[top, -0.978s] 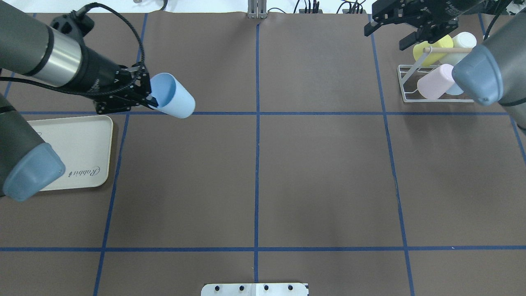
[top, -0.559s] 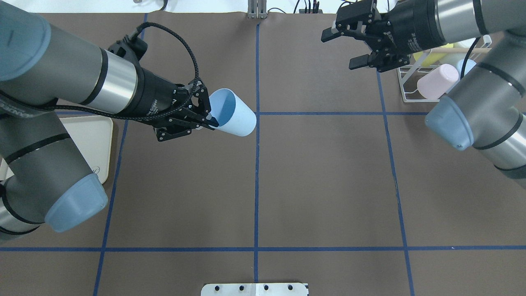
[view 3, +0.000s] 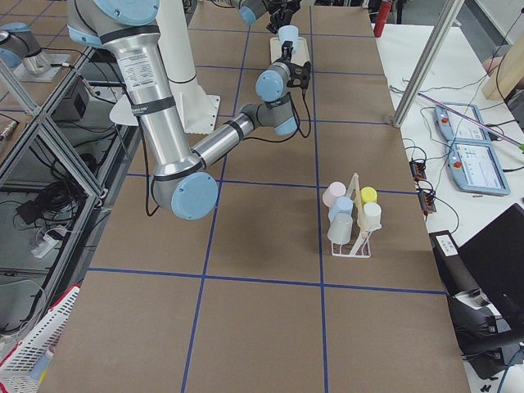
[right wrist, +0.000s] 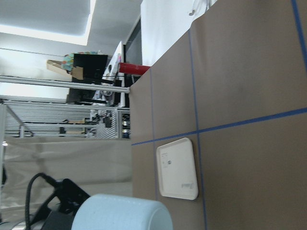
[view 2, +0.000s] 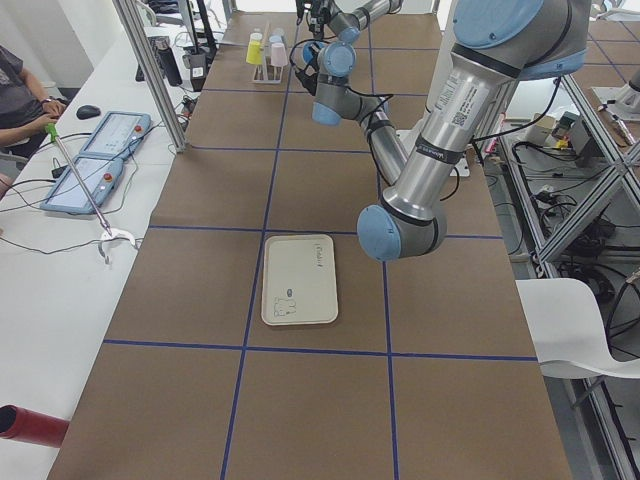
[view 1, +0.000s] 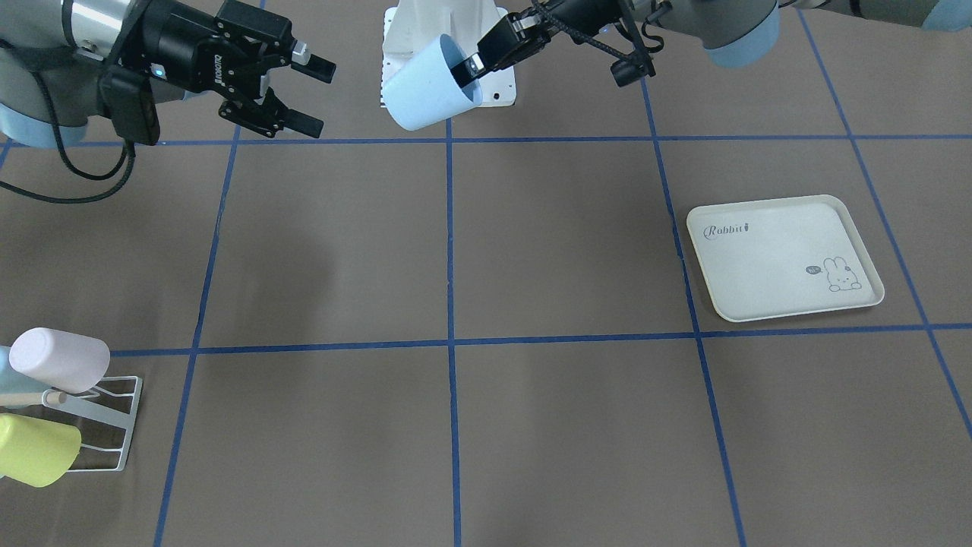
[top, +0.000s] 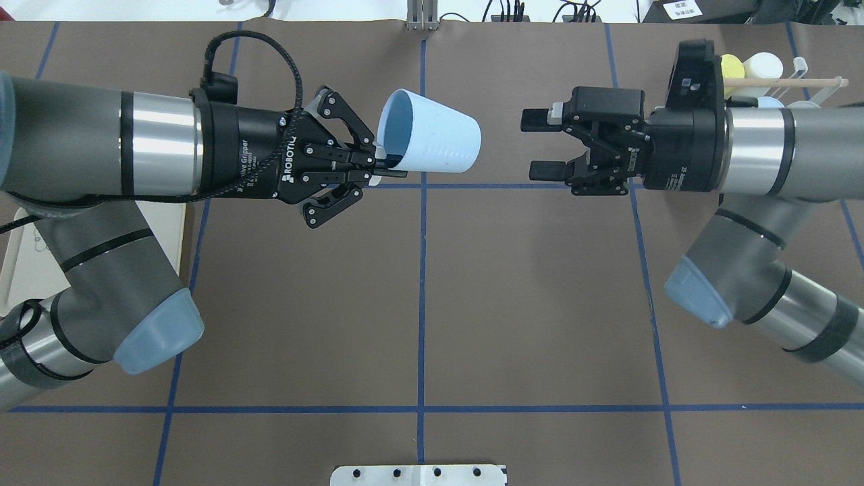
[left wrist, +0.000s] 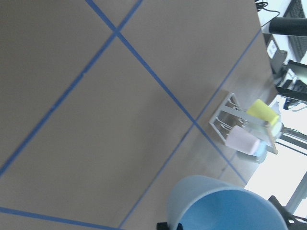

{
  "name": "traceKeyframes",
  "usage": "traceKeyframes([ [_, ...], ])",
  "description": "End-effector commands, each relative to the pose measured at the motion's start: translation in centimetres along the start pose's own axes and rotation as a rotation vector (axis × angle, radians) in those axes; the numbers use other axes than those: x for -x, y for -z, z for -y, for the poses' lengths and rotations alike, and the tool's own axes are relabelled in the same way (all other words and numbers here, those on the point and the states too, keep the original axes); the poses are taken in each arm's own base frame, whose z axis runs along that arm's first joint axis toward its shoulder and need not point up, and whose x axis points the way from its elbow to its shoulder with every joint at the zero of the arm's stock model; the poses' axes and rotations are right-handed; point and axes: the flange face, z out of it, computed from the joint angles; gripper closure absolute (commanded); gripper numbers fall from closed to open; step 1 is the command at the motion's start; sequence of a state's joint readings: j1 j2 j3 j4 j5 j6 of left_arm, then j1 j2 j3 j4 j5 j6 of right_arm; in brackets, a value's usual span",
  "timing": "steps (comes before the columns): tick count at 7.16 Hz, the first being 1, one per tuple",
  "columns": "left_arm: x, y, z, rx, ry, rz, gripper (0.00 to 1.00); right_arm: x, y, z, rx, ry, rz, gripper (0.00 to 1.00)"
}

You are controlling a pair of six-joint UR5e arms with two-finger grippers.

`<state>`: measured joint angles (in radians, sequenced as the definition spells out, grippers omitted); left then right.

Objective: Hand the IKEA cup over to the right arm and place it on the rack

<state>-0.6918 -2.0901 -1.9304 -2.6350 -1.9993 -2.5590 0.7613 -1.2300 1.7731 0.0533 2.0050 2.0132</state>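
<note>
Holding the pale blue cup [top: 432,142] by its rim, your left gripper [top: 386,164] has its fingers [top: 368,157] clamped there, one inside the mouth and one outside. The cup hangs above the tabletop [top: 418,304], tipped on its side near the centre line. Its open mouth faces the left wrist and its base points at the right arm [top: 756,148].

Right gripper [top: 536,145]: fingers [top: 536,120] spread apart with nothing between them, level with the cup's base and facing it. You see a clear gap between the two; no contact.

Rack [view 1: 114,425]: at the far right corner of the tabletop, behind the right wrist. It carries a pink cup [view 1: 61,358] and a yellow cup [view 1: 34,450]; the right side view shows more pale cups on it.

Cream tray [view 1: 782,258]: flat on the robot's left side, well apart from the cup.
</note>
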Motion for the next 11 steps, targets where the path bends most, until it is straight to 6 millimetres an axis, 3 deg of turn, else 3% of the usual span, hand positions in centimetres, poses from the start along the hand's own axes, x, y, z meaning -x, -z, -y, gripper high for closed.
traceKeyframes([
  [1, 2.1, 1.9, 2.2, 0.112, 0.078, -0.115, 1.0, -1.9, -0.2, -2.7, 0.025, -0.038, 0.159, 0.04],
  [3, 3.0, 1.8, 2.9, 0.186, 0.172, -0.124, 1.0, -0.2, -1.2, -3.4, 0.052, -0.03, 0.199, 0.02],
  [6, 5.0, 0.7, 0.5, 0.292, 0.269, -0.096, 1.0, 1.7, -3.9, -4.5, 0.099, -0.02, 0.243, 0.02],
  [8, 5.7, 0.5, -1.1, 0.347, 0.274, -0.092, 1.0, 2.0, -4.5, -4.9, 0.111, -0.018, 0.253, 0.02],
  [11, 5.8, 0.6, -1.4, 0.364, 0.271, -0.096, 1.0, 2.3, -4.9, -5.2, 0.12, -0.019, 0.261, 0.02],
])
